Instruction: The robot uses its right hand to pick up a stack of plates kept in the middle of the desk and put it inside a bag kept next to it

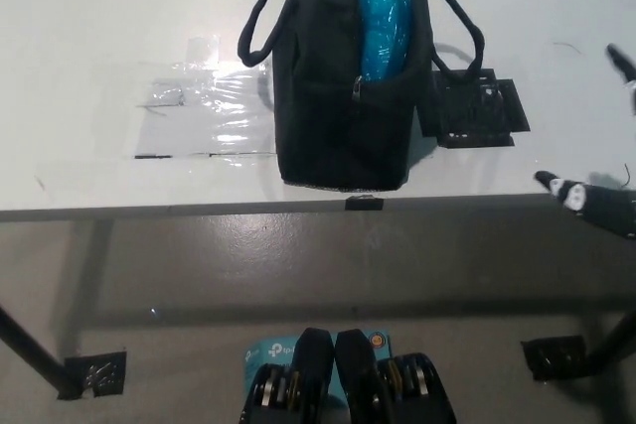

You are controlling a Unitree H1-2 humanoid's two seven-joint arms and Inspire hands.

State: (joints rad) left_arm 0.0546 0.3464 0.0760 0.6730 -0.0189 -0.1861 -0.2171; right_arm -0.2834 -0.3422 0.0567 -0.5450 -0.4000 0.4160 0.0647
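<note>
A black bag [343, 86] with two loop handles stands on the white desk [89, 37], near its front edge. Inside its open top sits the stack of plates [383, 12], shiny blue and wrapped in clear film. My black right hand [608, 191] shows only at the picture's right edge, well apart from the bag; fingertips [561, 189] point left and the fingers are spread with nothing between them. My white left hand is not in view.
A clear plastic sheet [204, 111] is taped to the desk left of the bag. A black square marker [475, 111] lies right of the bag. Below the desk edge is grey floor [298, 265] with a table leg [35, 354] at lower left.
</note>
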